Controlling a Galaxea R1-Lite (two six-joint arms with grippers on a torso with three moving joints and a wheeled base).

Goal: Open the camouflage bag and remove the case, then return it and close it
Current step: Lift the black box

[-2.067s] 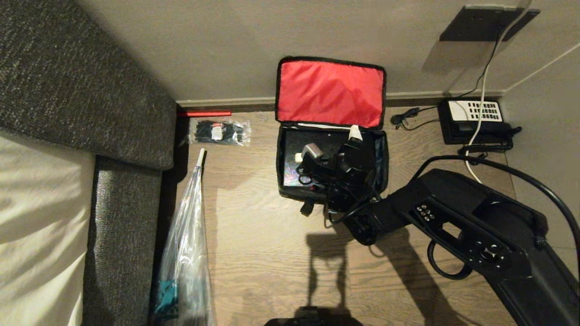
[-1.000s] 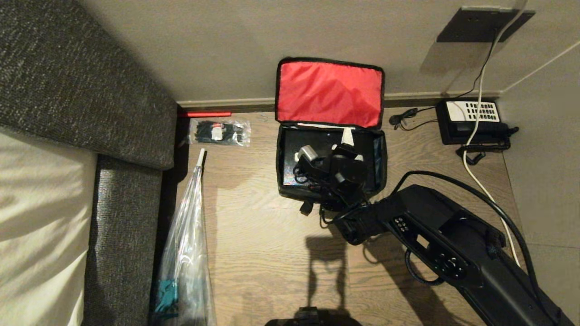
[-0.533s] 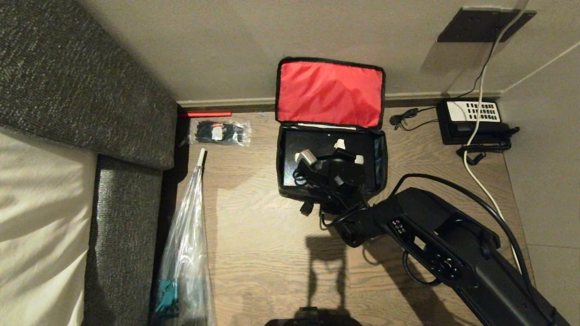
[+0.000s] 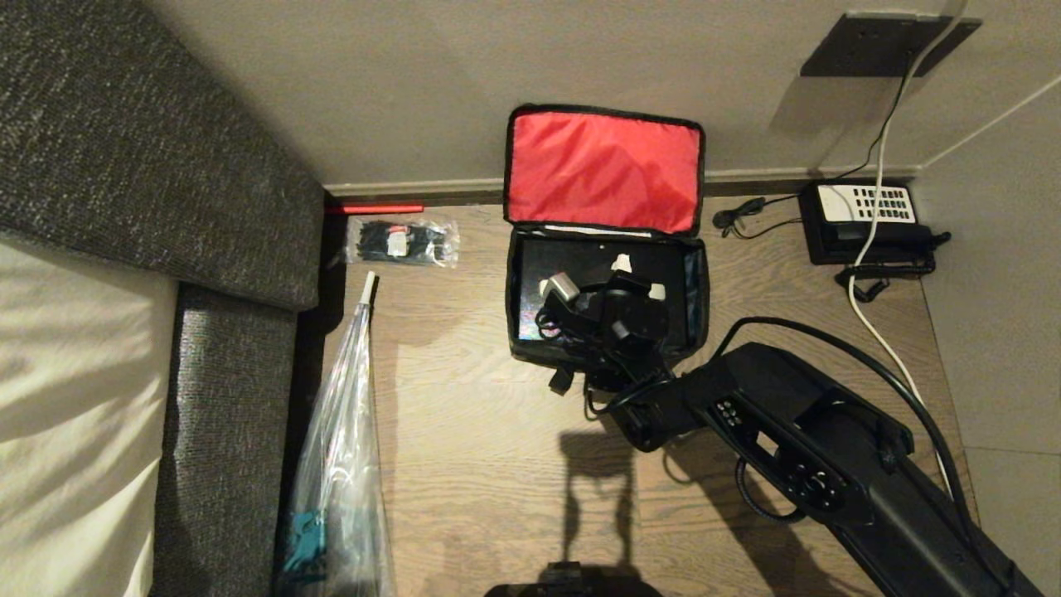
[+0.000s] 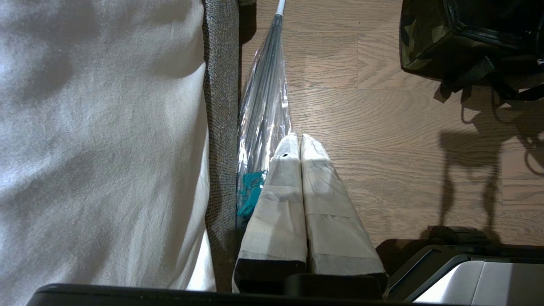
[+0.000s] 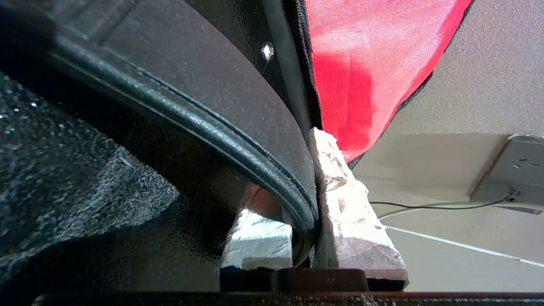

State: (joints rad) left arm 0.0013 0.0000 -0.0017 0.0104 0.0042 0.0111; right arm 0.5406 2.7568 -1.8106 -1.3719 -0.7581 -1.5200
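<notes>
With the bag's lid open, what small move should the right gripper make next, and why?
Probably a slow lift: the right gripper is shut on the flat black hard case's curved rim, while the case lies inside the open camouflage fabric bag.

Nothing readable anywhere, honestly. The telephone [image 4: 869, 217] by the wall has a white keypad, but its keys are just dark dots, far too small to make out any digits. The little plastic packet [image 4: 402, 241] on the floor carries a small white and red label, and whatever is printed on it can't be made out. The bag [image 4: 605, 170] shows no logo or tag with lettering.
</notes>
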